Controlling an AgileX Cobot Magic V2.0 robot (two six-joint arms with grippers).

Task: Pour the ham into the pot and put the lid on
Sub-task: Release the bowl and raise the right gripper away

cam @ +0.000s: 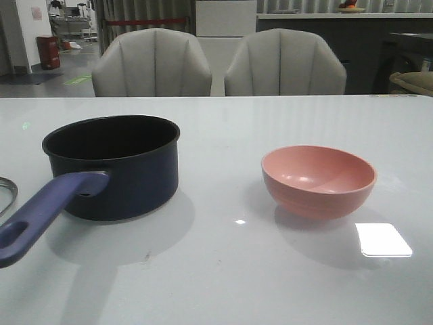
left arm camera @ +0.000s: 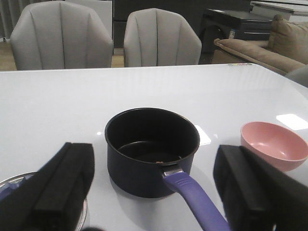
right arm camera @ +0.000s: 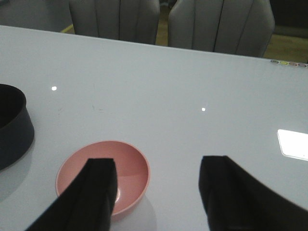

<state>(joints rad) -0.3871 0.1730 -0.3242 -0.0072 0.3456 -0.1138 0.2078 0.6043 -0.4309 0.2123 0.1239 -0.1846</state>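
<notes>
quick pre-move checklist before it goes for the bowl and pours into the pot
1. Right gripper open: ok, its jaws stand wide apart above the table, near the pink bowl.
2. Left gripper open and holding nothing: ok.
3. Pot uncovered and upright: ok, its mouth is open.
4. Ham in the bowl: no, no chunks show in any view.
5. Lid within sight: ok, only its rim shows at the table's left edge, beside the pot handle.
6. Bowl and pot apart, with bare table between: ok.
</notes>
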